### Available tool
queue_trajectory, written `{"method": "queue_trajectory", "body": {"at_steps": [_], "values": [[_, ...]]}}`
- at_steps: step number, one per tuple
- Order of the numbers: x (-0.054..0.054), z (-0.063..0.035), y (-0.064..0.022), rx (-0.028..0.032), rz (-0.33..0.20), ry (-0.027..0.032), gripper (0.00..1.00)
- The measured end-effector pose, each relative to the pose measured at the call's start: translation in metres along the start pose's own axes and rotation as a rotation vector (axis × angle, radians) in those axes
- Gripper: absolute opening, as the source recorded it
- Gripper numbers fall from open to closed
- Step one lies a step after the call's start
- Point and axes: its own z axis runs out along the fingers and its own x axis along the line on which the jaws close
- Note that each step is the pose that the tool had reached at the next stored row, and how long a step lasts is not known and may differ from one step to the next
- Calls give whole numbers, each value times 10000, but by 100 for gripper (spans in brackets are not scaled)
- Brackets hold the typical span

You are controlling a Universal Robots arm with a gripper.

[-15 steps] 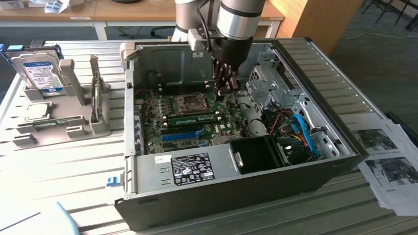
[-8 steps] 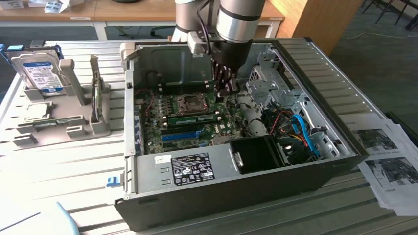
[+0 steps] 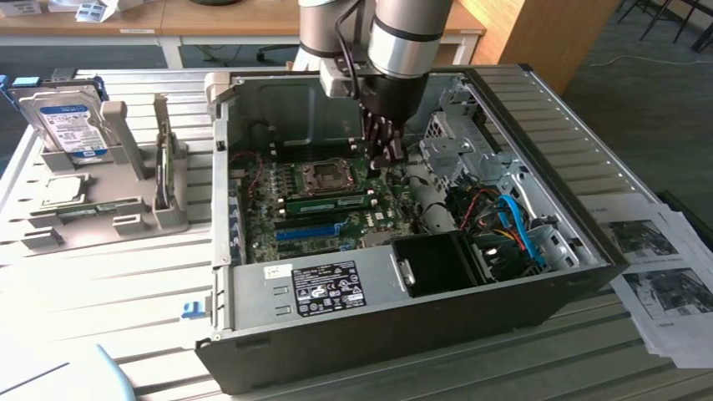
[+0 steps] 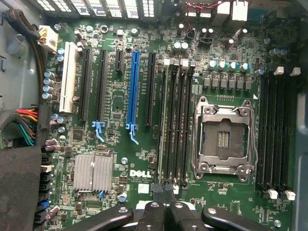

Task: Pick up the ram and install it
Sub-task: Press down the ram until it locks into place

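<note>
Hovering above one motherboard [image 4: 115, 101] — one ram [image 3: 329, 203] seated on it — one end effector [image 4: 163, 191], pinched closed.

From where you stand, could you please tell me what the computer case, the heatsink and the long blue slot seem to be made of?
Computer case: sheet metal, probably steel, matte grey; thin folded, ribbed walls.
Heatsink: likely aluminium, dull silver; rows of fine fins.
Long blue slot: moulded plastic, slightly glossy; uniform bright colour with a latch clip at its end.
</note>
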Motion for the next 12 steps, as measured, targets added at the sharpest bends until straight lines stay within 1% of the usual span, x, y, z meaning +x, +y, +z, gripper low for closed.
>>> {"method": "queue_trajectory", "body": {"at_steps": [7,12], "values": [[-1,44,-2,1,0,0,9],[-2,99,-4,0,0,0,9]]}}
